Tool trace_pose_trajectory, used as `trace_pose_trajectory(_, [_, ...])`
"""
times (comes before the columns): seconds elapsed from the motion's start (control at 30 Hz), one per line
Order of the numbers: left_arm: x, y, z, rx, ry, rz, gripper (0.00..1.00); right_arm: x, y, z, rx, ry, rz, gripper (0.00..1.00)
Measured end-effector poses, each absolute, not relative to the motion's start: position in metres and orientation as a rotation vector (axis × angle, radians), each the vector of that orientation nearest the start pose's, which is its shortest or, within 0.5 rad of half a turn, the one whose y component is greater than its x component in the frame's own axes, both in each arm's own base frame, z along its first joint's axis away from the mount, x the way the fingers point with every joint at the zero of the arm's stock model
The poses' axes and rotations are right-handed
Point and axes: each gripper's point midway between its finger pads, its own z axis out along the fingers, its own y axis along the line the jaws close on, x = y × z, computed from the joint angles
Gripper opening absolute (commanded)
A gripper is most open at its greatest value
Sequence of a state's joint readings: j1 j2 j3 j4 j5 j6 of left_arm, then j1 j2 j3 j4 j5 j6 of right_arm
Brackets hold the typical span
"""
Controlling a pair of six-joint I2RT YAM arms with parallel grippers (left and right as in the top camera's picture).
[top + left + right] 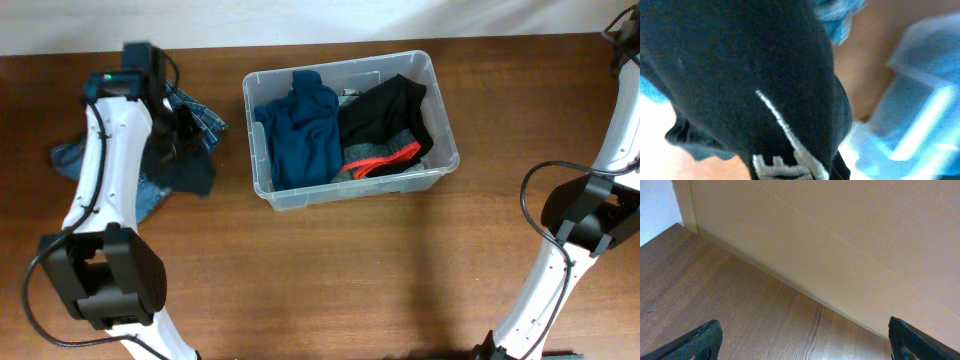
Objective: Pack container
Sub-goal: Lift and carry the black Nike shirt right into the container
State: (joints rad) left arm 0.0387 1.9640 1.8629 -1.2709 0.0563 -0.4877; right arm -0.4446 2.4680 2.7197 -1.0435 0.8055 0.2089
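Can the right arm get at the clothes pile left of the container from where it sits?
Probably not. The right end effector is open at the table's far right, facing the wall; the container stands between it and the clothes pile, which the left arm hangs over.

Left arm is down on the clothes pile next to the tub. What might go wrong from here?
1. The dark garment fills the left wrist view, so no grip on it can be confirmed; it may slip on lifting.
2. It lies on the denim, which might get dragged along.
3. The container already holds a blue garment and a black-and-red garment across its floor; another piece may drape over the rim.
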Motion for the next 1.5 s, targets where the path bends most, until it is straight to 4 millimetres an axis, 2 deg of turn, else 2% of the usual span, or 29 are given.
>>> trace_pose_trajectory(0.13, [0.443,0.004,0.191,-0.713,2.742,-0.178,0.00,0.474,-0.363,0.260,1.097,2.009,-1.063,0.99])
trace_pose_trajectory(0.27, [0.457,-0.006,0.222,-0.656,2.661,-0.208,0.01,0.474,-0.363,0.260,1.097,2.008,-1.062,0.98])
trace_pose_trajectory(0.63, [0.478,-0.055,0.269,-0.480,2.532,-0.290,0.01,0.474,-0.363,0.260,1.097,2.008,-1.062,0.98])
trace_pose_trajectory(0.8, [0.484,-0.079,0.276,-0.413,2.502,-0.322,0.01,0.474,-0.363,0.260,1.097,2.009,-1.063,0.98])
trace_pose_trajectory(1.07, [0.489,-0.105,0.284,-0.342,2.465,-0.359,0.01,0.474,-0.363,0.260,1.097,2.008,-1.062,0.99])
trace_pose_trajectory(1.2, [0.488,-0.115,0.285,-0.316,2.464,-0.374,0.01,0.474,-0.363,0.260,1.097,2.008,-1.062,0.98])
trace_pose_trajectory(1.5, [0.487,-0.125,0.286,-0.290,2.465,-0.405,0.01,0.474,-0.363,0.260,1.097,2.008,-1.062,0.98])
